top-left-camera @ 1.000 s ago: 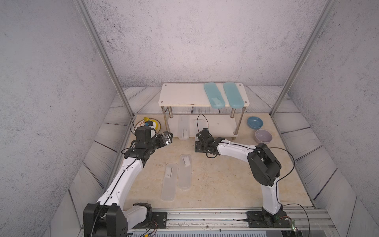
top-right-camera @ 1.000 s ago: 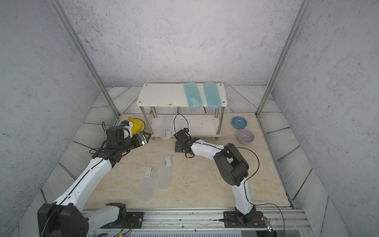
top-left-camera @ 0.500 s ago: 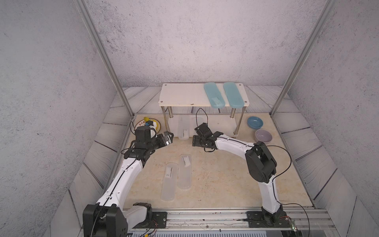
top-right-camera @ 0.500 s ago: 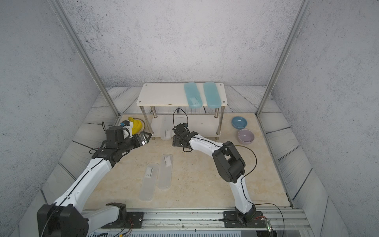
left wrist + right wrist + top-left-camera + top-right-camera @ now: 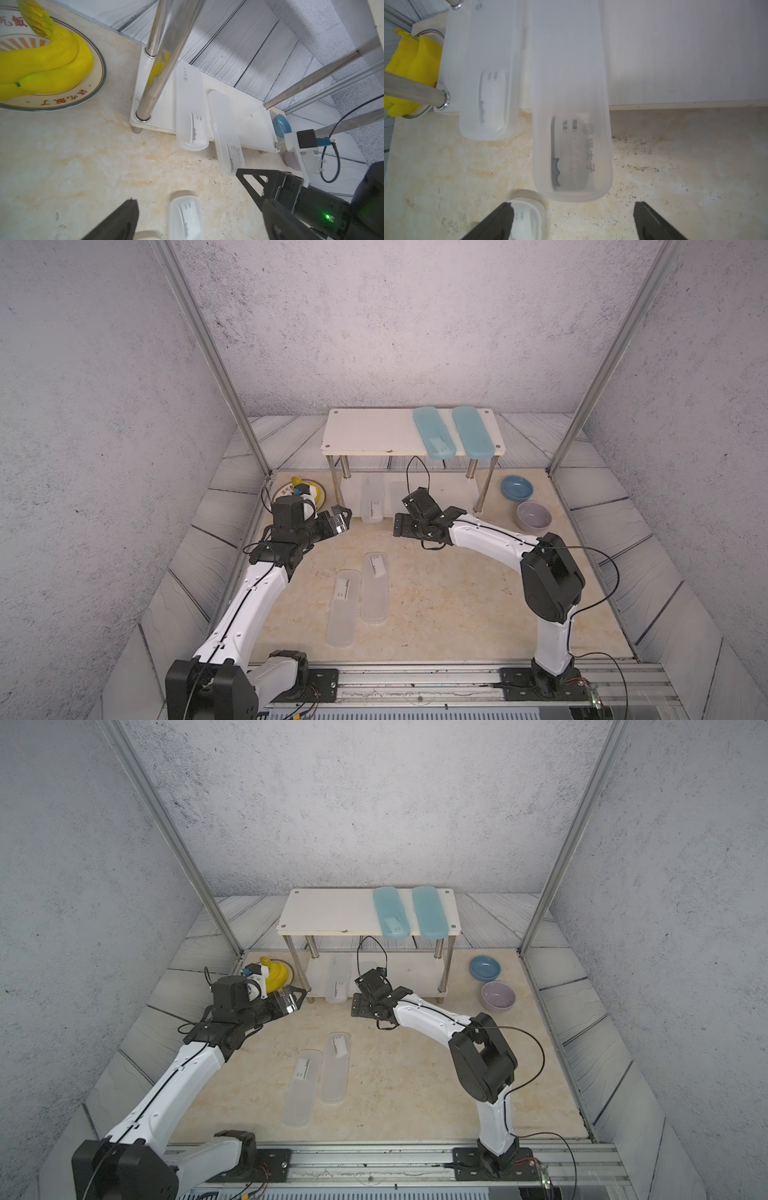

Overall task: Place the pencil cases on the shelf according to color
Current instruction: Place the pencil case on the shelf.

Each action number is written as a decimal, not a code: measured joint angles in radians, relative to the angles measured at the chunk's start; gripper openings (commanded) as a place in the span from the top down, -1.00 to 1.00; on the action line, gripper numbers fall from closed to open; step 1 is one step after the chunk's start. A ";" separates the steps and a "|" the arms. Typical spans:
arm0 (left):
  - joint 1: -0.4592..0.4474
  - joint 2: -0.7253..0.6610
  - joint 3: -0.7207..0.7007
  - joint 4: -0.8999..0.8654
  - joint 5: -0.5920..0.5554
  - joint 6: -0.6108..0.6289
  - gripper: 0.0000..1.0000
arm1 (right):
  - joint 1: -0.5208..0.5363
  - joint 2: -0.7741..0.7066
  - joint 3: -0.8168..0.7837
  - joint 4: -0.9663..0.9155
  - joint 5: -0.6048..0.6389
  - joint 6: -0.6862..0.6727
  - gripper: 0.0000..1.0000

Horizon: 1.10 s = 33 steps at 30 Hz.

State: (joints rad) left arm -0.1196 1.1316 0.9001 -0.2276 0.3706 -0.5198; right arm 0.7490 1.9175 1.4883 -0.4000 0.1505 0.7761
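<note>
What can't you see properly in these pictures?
- Both top views: one frosted clear plastic pencil case on the shelf's lower white board; the right end effector covers its near end.
- Both top views: the yellow bananas, partly behind the left wrist's camera mount.
- Right wrist view: that case's label print is blurred.
- Left wrist view: the round lilac bowl, mostly behind the right arm's camera mount.

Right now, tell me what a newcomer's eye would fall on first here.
Two translucent teal-blue plastic pencil cases lie side by side on the top board of the white two-tier shelf, at one end. A bright yellow banana bunch sits on a round plate beside a shelf leg. The open right gripper faces a frosted clear plastic case jutting past the lower board's front edge.
</note>
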 measured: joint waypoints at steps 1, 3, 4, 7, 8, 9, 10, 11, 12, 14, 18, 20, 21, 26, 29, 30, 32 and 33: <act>0.000 0.000 0.000 0.000 0.000 0.000 -0.99 | 0.001 -0.009 -0.014 0.000 0.000 0.002 -0.90; 0.000 0.000 0.000 0.000 0.001 0.000 -0.98 | 0.003 -0.019 -0.045 0.002 0.000 0.006 -0.90; 0.000 0.000 0.000 0.000 0.001 0.000 -0.98 | 0.006 -0.023 -0.064 0.003 0.000 0.006 -0.89; 0.000 0.000 0.000 0.000 0.001 0.001 -0.98 | 0.013 -0.038 -0.116 -0.003 0.002 0.009 -0.88; 0.000 -0.001 0.000 0.000 0.000 0.001 -0.98 | 0.015 -0.045 -0.127 -0.007 0.002 0.009 -0.87; 0.000 -0.003 0.000 -0.001 0.000 0.001 -0.99 | 0.019 -0.056 -0.139 -0.011 0.004 0.008 -0.86; 0.000 -0.006 0.000 -0.001 0.000 0.002 -0.98 | 0.024 -0.071 -0.150 -0.015 0.007 0.007 -0.84; 0.000 -0.009 0.000 -0.001 0.000 0.002 -0.98 | 0.029 -0.084 -0.157 -0.017 0.009 0.005 -0.83; 0.000 -0.014 0.000 -0.001 0.000 0.003 -0.98 | 0.034 -0.099 -0.164 -0.018 0.010 0.003 -0.80; 0.000 -0.021 0.000 -0.001 0.000 0.004 -0.98 | 0.043 -0.131 -0.177 -0.019 0.016 -0.002 -0.74; 0.000 -0.023 0.000 0.000 0.000 0.003 -0.98 | 0.058 -0.185 -0.216 -0.013 0.027 -0.004 -0.46; 0.000 -0.023 0.000 0.000 0.000 0.003 -0.99 | 0.063 -0.196 -0.245 -0.009 0.030 -0.002 -0.22; 0.000 -0.023 0.000 0.000 0.000 0.003 -0.99 | 0.064 -0.196 -0.259 -0.008 0.031 -0.001 -0.12; 0.000 -0.023 -0.002 0.001 0.000 0.003 -0.98 | 0.064 -0.155 -0.265 -0.008 0.035 0.003 0.23; 0.000 -0.023 -0.006 0.005 0.000 0.000 -0.99 | 0.064 -0.098 -0.211 -0.008 0.035 -0.003 0.31; 0.000 -0.023 -0.007 0.006 0.000 -0.001 -0.99 | 0.063 -0.072 -0.183 -0.007 0.035 -0.005 0.33; 0.000 -0.023 -0.007 0.008 0.000 -0.001 -0.98 | 0.060 -0.023 -0.127 -0.003 0.034 -0.010 0.36; 0.000 -0.023 -0.007 0.007 0.000 -0.001 -0.98 | 0.058 0.001 -0.099 0.000 0.034 -0.013 0.37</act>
State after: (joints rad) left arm -0.1196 1.1084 0.8928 -0.2203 0.3710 -0.5205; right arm 0.8070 1.9186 1.3895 -0.4004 0.1848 0.7628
